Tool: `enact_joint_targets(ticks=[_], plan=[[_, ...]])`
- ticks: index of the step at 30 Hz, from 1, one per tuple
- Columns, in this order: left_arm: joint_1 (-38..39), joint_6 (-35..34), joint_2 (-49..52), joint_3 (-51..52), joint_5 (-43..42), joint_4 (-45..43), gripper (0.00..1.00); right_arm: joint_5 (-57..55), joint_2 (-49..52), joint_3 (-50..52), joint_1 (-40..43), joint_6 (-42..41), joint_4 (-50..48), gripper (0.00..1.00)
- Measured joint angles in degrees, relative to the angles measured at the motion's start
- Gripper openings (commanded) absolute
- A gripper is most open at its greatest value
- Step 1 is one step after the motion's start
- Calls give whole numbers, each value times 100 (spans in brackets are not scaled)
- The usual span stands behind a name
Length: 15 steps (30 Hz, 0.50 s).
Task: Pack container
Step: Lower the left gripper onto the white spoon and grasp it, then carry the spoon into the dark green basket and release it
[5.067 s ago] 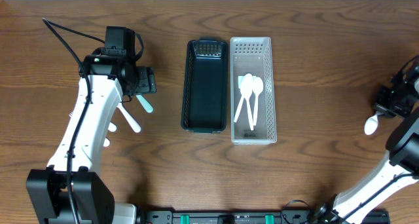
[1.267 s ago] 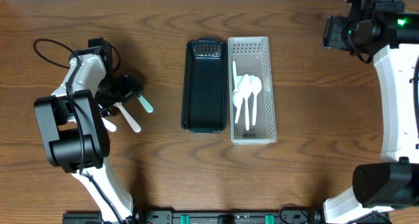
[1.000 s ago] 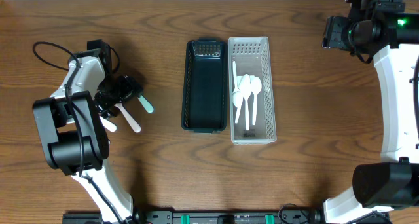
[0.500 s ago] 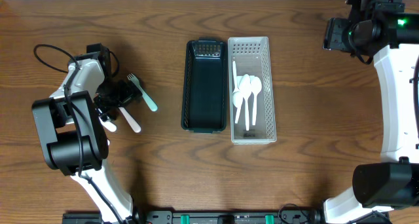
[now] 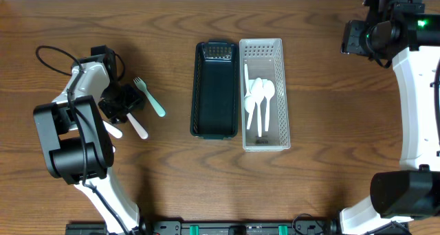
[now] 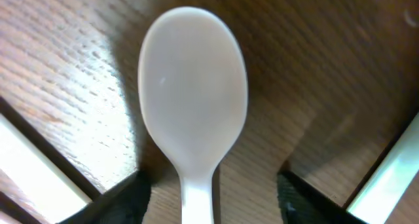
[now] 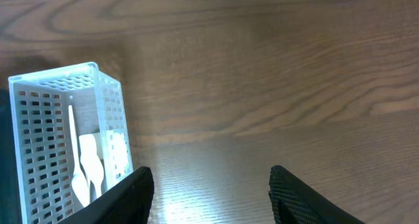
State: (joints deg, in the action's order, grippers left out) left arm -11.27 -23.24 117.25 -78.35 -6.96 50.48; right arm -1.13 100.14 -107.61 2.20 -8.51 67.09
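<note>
A white spoon [image 6: 193, 93] lies on the wooden table, bowl away from me, its handle running between the jaws of my left gripper [image 6: 211, 188]. Both fingers stand a little off the handle, so the gripper is open around it. From overhead, the left gripper [image 5: 118, 101] covers the bowl end of this spoon [image 5: 138, 128]. The black container [image 5: 215, 89] and the white perforated container [image 5: 263, 56] stand side by side mid-table; the white one holds several white spoons [image 5: 258, 97]. My right gripper [image 5: 352, 37] hangs open and empty at the far right, with the white container [image 7: 62, 129] left of it.
A teal fork [image 5: 150, 97] lies just right of the left gripper. Another white utensil [image 5: 113, 132] pokes out below the left arm. A black cable [image 5: 51, 53] loops at the far left.
The left jaws have narrowed around the white spoon's handle. The left gripper shifted slightly left, and the teal fork now lies fully uncovered beside it. The right arm rose and moved to the top right of the table.
</note>
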Motion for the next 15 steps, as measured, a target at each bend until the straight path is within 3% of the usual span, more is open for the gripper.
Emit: enact_joint_targets(ticks=[3,8,15], plan=[[2,15,0,0,7,2,52,0,0,0,0,0,2,60],[0,17,0,0,4,7,23,0,0,0,0,0,0,60],[0,59,-4,0,9,9,8,-26,0,0,0,0,2,60]])
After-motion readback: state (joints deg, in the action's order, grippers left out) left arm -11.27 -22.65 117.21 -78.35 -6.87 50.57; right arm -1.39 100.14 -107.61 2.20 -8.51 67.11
